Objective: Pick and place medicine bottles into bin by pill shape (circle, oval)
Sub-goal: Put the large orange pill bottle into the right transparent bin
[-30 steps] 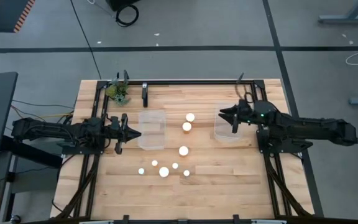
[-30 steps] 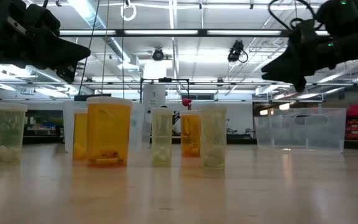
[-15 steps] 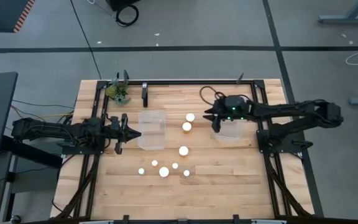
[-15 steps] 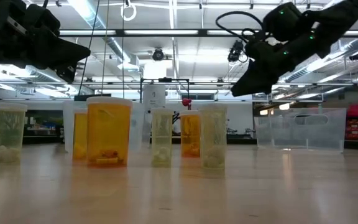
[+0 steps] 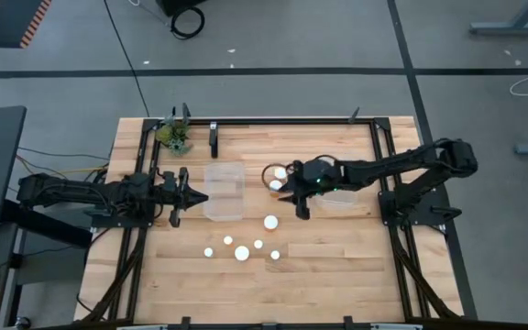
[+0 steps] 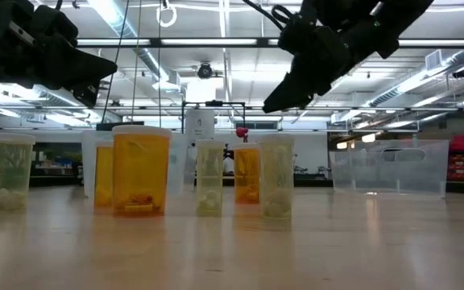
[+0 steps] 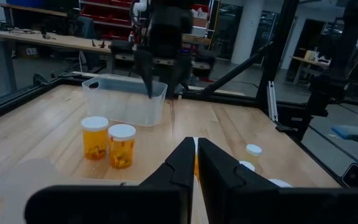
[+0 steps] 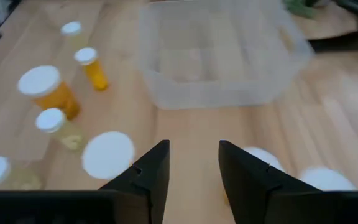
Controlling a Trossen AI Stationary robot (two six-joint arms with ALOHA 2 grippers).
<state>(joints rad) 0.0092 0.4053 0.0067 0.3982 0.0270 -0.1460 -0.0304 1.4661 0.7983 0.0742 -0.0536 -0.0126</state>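
Note:
Several small white-capped medicine bottles stand upright on the wooden table: two at the far middle (image 5: 278,179), one alone (image 5: 270,221), and a cluster nearer the front (image 5: 242,249). In the low view they are amber (image 6: 141,169) and pale (image 6: 277,185). My right gripper (image 5: 294,202) is open and empty in the air over the table's middle, beside the two far bottles; its wrist view shows a white cap (image 8: 107,154) just past its open fingers (image 8: 194,163). My left gripper (image 5: 191,195) is shut and empty in the air at the left clear tub's (image 5: 225,191) left side.
A second clear tub (image 5: 339,194) stands right of the middle, partly under my right arm. A small green plant (image 5: 174,136) and a black frame rail (image 5: 291,120) are at the table's far edge. Bare wood lies along the front (image 5: 337,275).
My right gripper has swung from above the right tub toward the table's left and a little toward its near edge, out over the middle beside the two far bottles. The bottles and tubs have not moved.

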